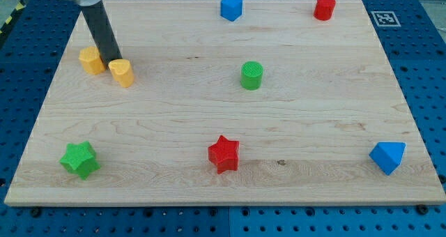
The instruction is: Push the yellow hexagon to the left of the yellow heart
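Observation:
The yellow hexagon (90,59) lies near the board's upper left. The yellow heart (121,72) lies just to its right and slightly lower. My tip (111,60) is down on the board in the narrow gap between them, touching or nearly touching both. The dark rod slants up to the view's top left.
A blue block (231,7) and a red cylinder (324,8) stand along the top edge. A green cylinder (251,75) is mid-board. A green star (79,159), a red star (224,153) and a blue block (387,157) lie along the bottom.

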